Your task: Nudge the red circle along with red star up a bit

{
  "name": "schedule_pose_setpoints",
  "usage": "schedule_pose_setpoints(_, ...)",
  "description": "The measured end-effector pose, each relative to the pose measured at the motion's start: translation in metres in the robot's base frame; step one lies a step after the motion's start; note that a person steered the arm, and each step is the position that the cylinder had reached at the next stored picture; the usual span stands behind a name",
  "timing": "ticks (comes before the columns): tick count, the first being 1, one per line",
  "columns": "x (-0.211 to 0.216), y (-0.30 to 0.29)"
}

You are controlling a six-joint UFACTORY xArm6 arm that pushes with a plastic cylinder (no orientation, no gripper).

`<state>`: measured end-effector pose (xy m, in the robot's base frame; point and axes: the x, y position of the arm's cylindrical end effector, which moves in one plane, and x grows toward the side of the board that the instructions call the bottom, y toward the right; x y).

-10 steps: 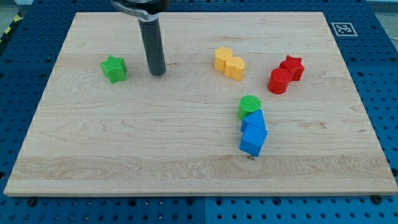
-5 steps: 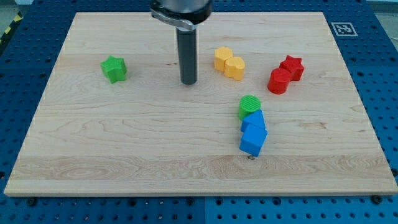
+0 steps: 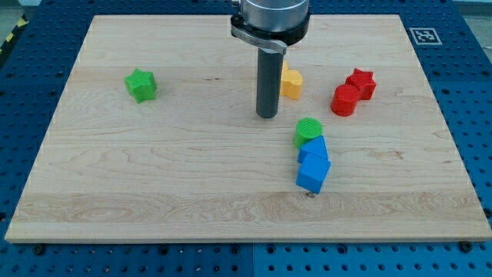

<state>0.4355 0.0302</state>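
Bare board separates my tip [image 3: 267, 116] from the red circle [image 3: 345, 100]; green cylinder [image 3: 308, 130] sits just below that path

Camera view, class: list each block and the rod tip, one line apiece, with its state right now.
my tip: on the board, left of the green circle, touching no block
red circle: touching red star
red star: against the circle
yellow blocks: partly hidden by rod
green circle: touching blue blocks
blue blocks: clustered
green star: alone

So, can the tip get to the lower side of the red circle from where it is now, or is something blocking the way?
Probably yes. My tip is left of the red circle, and the board between them looks bare. The green circle sits just below that path, so a route swinging low could clip it.
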Motion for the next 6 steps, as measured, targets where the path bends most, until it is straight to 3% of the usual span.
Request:
schedule_pose_setpoints(4, 0.011, 0.114)
schedule_pose_setpoints(6, 0.034, 0.121)
